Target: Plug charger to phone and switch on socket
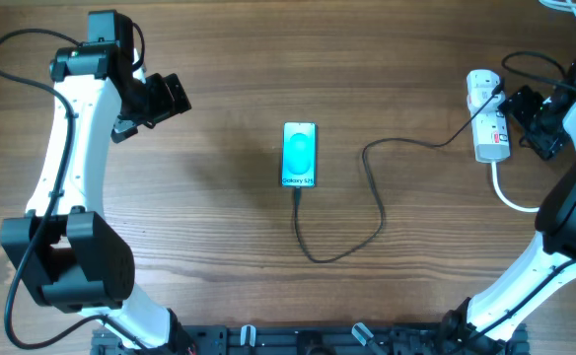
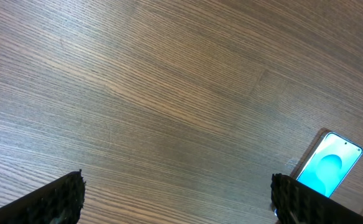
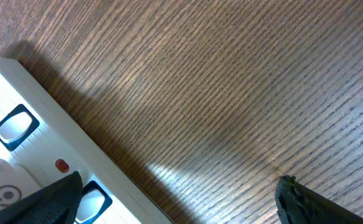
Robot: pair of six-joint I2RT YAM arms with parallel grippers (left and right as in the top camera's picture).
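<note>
A brown wood-grain table fills every view, with a black rail along its near edge. The phone lies flat near the middle, screen up. Its long axis runs straight away from the robot's base, with the "Galaxy" end nearest the base. The charger meets that near short edge, loops toward the base, then bends back up and right to the socket. The socket lies at the far right, roughly parallel to the phone, and its thick white cord leaves from the near end. The left claw hangs over bare wood well to the left of the phone, fingers spread wide and holding nothing. The right claw sits just beside the socket, also spread open and empty. In its own camera, one finger overlaps the socket's edge.
</note>
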